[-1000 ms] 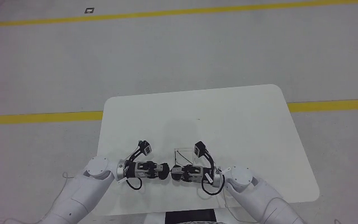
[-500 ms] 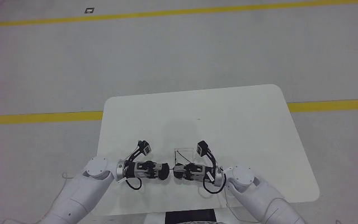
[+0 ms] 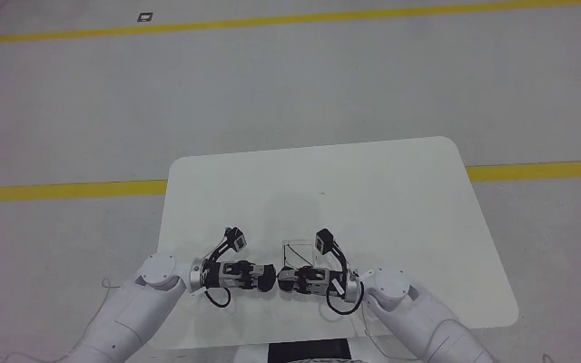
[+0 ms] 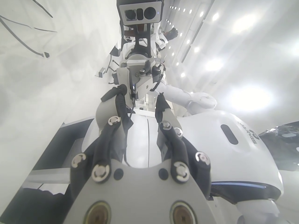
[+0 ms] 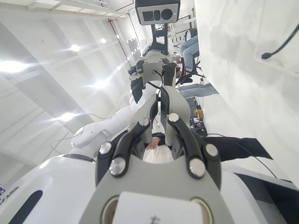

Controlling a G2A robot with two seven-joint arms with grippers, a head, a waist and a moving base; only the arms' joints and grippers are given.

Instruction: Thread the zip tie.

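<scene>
Zip tie (image 4: 132, 100) inside the spread left claw (image 4: 139, 97)

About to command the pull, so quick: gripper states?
Left gripper: open.
Right gripper: shut on the zip tie.

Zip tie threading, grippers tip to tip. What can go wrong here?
The zip tie is a thin strip sticking out of the shut right gripper; it may flex or slip and miss.
The left gripper is open around it, close to the right's tips; closing off-centre may knock it away.
A dropped tie could land among the spare ties on the table.
</scene>
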